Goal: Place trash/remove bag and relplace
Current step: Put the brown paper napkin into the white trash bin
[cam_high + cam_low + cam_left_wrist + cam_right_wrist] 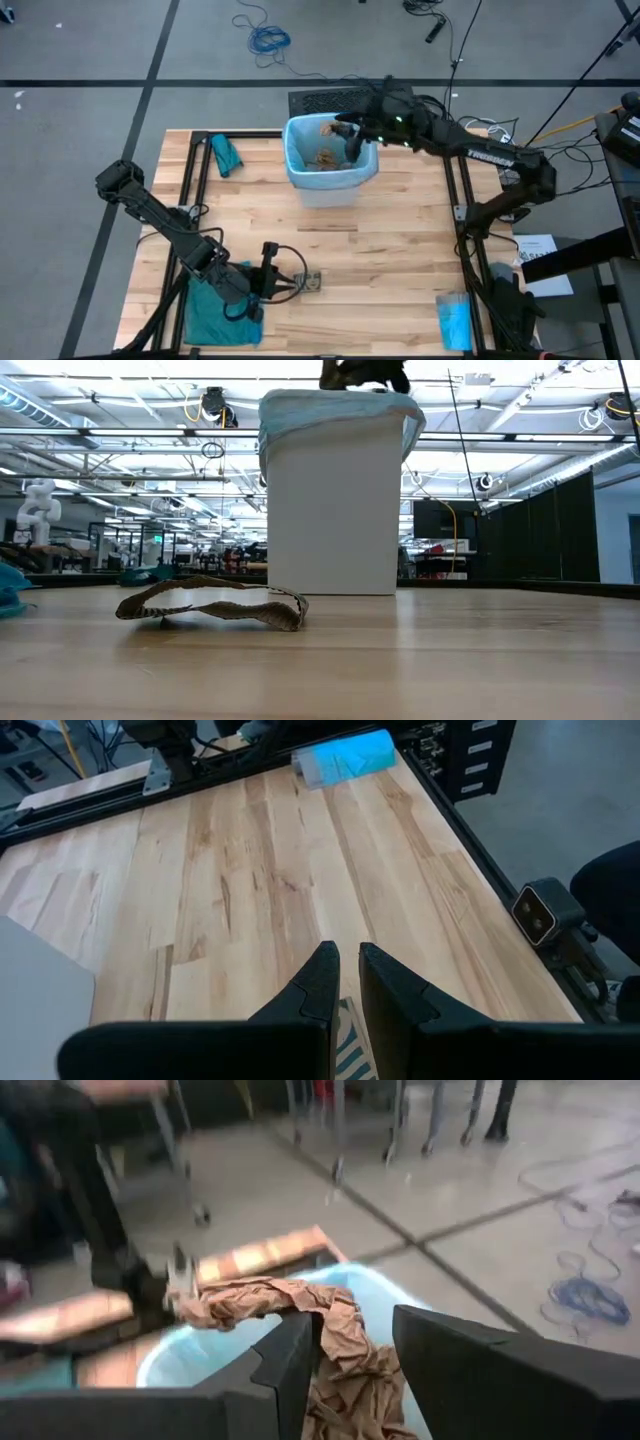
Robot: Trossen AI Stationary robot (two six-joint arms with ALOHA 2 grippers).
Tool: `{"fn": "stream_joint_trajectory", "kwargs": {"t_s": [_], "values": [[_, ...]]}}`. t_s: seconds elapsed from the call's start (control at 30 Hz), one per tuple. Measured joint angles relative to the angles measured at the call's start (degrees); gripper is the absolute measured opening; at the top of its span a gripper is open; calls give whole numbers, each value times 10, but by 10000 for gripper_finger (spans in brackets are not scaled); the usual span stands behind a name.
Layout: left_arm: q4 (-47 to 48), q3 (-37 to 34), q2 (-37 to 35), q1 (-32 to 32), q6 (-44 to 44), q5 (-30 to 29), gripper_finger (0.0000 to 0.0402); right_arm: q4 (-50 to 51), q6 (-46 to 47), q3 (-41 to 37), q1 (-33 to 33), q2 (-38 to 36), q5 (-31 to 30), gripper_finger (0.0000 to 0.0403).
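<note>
The white bin (327,185) stands at the table's far middle, lined with the pale blue bag (300,150), whose edge is folded over the rim (335,405). Brown paper scraps (325,158) lie inside. My right gripper (350,135) hangs over the bin's opening, shut on a crumpled brown paper scrap (340,1330). My left gripper (345,982) is near the table's front left, shut and touching nothing. It hangs above a striped brown-and-white wrapper (215,603) that lies curled on the table. My right gripper pinches the crumpled brown paper (345,1365) between its two fingers, coming in from the table's right and slanting slightly down. The paper is lifted over the bin's opening. One end spreads sideways (215,1305) and the rest hangs below the fingers toward the bag.
A teal-green bag (215,315) lies under my left arm at the near left, and a smaller teal bundle (225,155) at the far left. A folded blue packet (453,320) lies at the near right. Bare wood (380,260) lies between bin and front edge.
</note>
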State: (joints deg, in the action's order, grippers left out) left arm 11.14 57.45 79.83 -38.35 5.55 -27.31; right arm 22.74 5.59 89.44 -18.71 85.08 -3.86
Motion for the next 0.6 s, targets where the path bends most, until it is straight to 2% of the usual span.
{"fn": "stream_joint_trajectory", "kwargs": {"t_s": [0.17,0.3,0.4,0.6], "values": [[0,0,0,1,0,0,40,181,-30,181,-6,88,32,135],[1,0,0,1,0,0,40,304,-46,282,-12,154,36,135],[1,0,0,1,0,0,40,336,-47,313,-11,178,38,135],[3,0,0,1,0,0,40,339,-48,315,-11,188,41,135]]}}
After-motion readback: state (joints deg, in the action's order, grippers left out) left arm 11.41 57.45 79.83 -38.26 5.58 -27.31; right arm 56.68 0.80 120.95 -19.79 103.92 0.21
